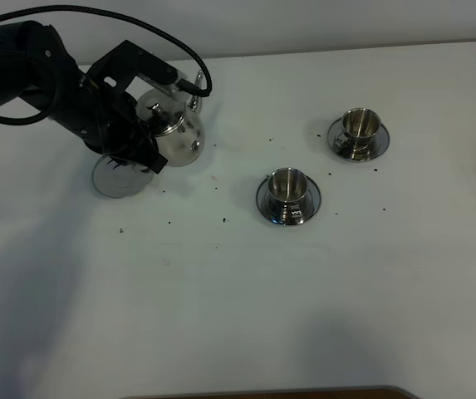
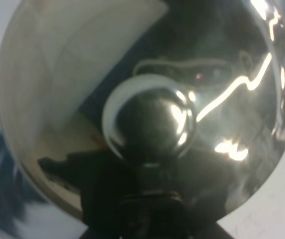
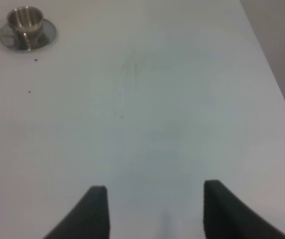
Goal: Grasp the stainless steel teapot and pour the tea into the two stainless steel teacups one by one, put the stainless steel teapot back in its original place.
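The stainless steel teapot (image 1: 178, 133) hangs in my left gripper (image 1: 149, 126), which is shut on its handle side. It sits just right of and above the round steel coaster (image 1: 120, 177). In the left wrist view the teapot's domed lid (image 2: 222, 74) and knob (image 2: 149, 122) fill the frame. Two steel teacups on saucers stand to the right: a near one (image 1: 288, 187) and a far one (image 1: 358, 125). One teacup (image 3: 25, 19) shows in the right wrist view, far from my open, empty right gripper (image 3: 154, 199). No tea is visible.
Small dark specks (image 1: 223, 220) are scattered over the white table (image 1: 238, 316) between the coaster and the cups. A brown edge (image 1: 271, 392) runs along the table's front. The left arm and its cable (image 1: 22, 75) reach in from the far left.
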Motion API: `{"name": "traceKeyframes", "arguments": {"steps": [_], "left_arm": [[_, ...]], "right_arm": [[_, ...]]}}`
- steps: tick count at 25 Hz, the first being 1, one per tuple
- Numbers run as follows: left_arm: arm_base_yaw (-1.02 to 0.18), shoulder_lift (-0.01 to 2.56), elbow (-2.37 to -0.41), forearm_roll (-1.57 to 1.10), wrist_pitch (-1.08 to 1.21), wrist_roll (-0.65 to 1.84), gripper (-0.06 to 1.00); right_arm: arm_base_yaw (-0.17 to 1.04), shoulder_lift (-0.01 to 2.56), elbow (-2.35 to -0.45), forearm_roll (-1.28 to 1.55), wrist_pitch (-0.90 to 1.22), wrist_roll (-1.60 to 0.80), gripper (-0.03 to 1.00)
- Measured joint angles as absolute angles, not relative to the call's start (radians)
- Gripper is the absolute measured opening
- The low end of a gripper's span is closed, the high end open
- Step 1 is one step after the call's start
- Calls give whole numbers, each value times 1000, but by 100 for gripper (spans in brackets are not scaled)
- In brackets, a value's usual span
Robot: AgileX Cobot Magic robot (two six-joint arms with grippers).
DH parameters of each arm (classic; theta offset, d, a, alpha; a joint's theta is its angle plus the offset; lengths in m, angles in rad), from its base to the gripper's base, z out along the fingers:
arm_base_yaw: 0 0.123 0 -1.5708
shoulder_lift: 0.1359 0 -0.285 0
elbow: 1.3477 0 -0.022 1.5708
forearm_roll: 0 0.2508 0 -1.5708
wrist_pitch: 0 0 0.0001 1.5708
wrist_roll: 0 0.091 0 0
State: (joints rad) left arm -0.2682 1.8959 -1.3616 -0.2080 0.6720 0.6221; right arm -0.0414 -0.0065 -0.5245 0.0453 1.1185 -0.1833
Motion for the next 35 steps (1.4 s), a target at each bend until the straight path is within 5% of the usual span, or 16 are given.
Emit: {"name": "traceKeyframes", "arguments": {"steps": [22, 35], "left_arm": [[-418, 2159, -1766, -137, 673, 814, 25], [-461, 2265, -1842, -70, 587, 905, 25]], "right_arm": [[-41, -7, -524, 45, 1119, -183, 43], [-41, -7, -524, 45, 1119, -183, 43]]}}
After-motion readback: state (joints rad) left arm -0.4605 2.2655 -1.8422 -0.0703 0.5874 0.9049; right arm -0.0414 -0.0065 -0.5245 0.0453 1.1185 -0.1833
